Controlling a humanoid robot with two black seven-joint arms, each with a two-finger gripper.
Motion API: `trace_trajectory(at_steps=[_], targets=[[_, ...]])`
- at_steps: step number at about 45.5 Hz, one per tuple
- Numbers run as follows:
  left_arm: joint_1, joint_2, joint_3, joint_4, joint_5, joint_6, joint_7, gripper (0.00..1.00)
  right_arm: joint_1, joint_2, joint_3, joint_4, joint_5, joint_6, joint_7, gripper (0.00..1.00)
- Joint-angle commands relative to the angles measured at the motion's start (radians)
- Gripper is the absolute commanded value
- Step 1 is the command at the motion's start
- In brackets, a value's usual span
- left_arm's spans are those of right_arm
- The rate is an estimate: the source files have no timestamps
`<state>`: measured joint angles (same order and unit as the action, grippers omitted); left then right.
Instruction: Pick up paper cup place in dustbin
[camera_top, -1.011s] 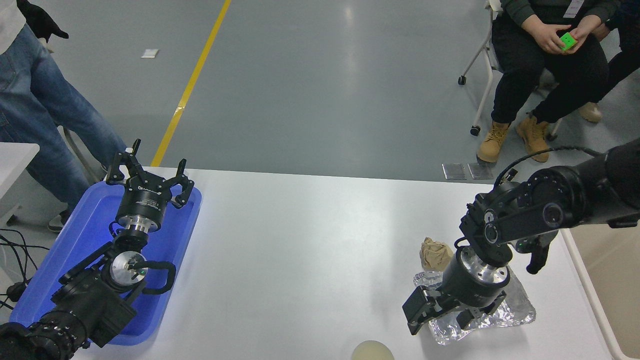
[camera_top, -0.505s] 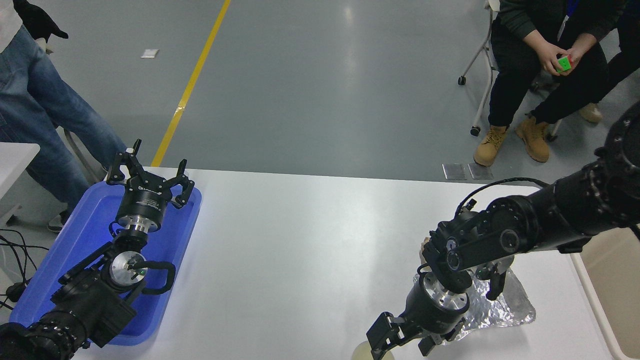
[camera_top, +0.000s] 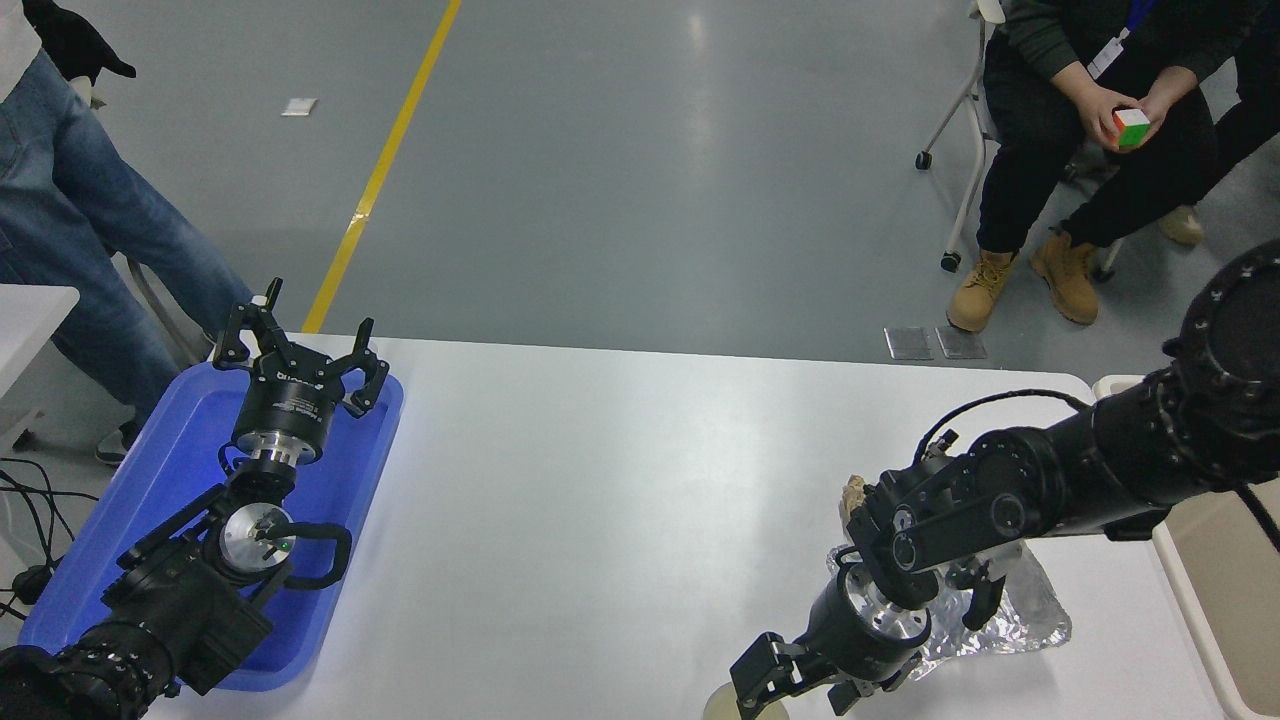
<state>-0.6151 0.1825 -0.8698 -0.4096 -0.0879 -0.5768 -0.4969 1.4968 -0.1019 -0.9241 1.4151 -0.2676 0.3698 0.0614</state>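
Observation:
The paper cup (camera_top: 718, 706) is a pale cream dome cut off by the picture's bottom edge, near the table's front. My right gripper (camera_top: 800, 692) hangs low right over it, open, with its left finger (camera_top: 757, 680) covering the cup's right side. I cannot tell whether the fingers touch the cup. The dustbin (camera_top: 1190, 600) is a beige bin with a paler rim at the table's right end, partly behind my right arm. My left gripper (camera_top: 300, 350) stays parked, open, above the blue tray.
A crinkled silver foil container (camera_top: 1035, 612) lies just right of my right wrist, and a crumpled tan paper ball (camera_top: 853, 492) peeks out behind the arm. The blue tray (camera_top: 90, 560) sits at the left edge. People stand and sit beyond the table.
My right gripper swung from above the foil container down and to the left until it reached the paper cup. In the last half second it barely shifted. The left arm stayed still.

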Motion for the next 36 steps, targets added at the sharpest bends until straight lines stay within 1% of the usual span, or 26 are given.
trace_trajectory(at_steps=[1, 2, 3, 5, 8, 9, 12, 15, 16, 17, 24, 30, 36], targets=[[0.000, 0.000, 0.000, 0.000, -0.001, 0.000, 0.000, 1.00, -0.038, 0.001, -0.002, -0.005, -0.038, -0.048, 0.002, 0.98], [0.000, 0.000, 0.000, 0.000, -0.001, 0.000, 0.000, 1.00, -0.040, 0.001, -0.002, -0.007, -0.050, -0.052, 0.002, 0.97], [0.000, 0.000, 0.000, 0.000, 0.000, 0.000, 0.000, 1.00, -0.041, 0.001, -0.002, -0.007, -0.064, -0.057, 0.002, 0.94], [0.000, 0.000, 0.000, 0.000, -0.001, 0.000, 0.000, 1.00, -0.043, 0.001, -0.004, -0.005, -0.093, -0.058, 0.002, 0.85], [0.000, 0.000, 0.000, 0.000, 0.000, 0.000, 0.000, 1.00, -0.044, 0.001, -0.005, -0.005, -0.119, -0.060, 0.003, 0.76], [0.000, 0.000, 0.000, 0.000, -0.001, 0.000, 0.000, 1.00, -0.043, 0.001, -0.005, -0.004, -0.127, -0.060, 0.003, 0.70], [0.000, 0.000, 0.000, 0.000, 0.000, -0.002, 0.000, 1.00, -0.043, 0.001, -0.009, -0.002, -0.136, -0.060, 0.003, 0.45], [0.000, 0.000, 0.000, 0.000, 0.000, 0.000, 0.000, 1.00, -0.038, 0.002, -0.010, -0.001, -0.142, -0.055, 0.005, 0.13], [0.000, 0.000, 0.000, 0.000, 0.000, 0.000, 0.000, 1.00, -0.038, 0.002, -0.013, -0.001, -0.144, -0.054, 0.006, 0.05], [0.000, 0.000, 0.000, 0.000, -0.001, 0.000, 0.000, 1.00, -0.036, 0.002, -0.013, -0.001, -0.144, -0.054, 0.006, 0.00], [0.000, 0.000, 0.000, 0.000, 0.000, 0.000, 0.000, 1.00, -0.021, 0.001, -0.015, 0.002, -0.145, -0.051, 0.015, 0.00], [0.000, 0.000, 0.000, 0.000, 0.000, -0.002, 0.000, 1.00, 0.006, -0.001, -0.016, 0.004, -0.145, -0.051, 0.043, 0.00], [0.000, 0.000, 0.000, 0.000, 0.000, 0.000, 0.000, 1.00, 0.040, -0.002, -0.016, 0.010, -0.144, -0.051, 0.048, 0.00]])
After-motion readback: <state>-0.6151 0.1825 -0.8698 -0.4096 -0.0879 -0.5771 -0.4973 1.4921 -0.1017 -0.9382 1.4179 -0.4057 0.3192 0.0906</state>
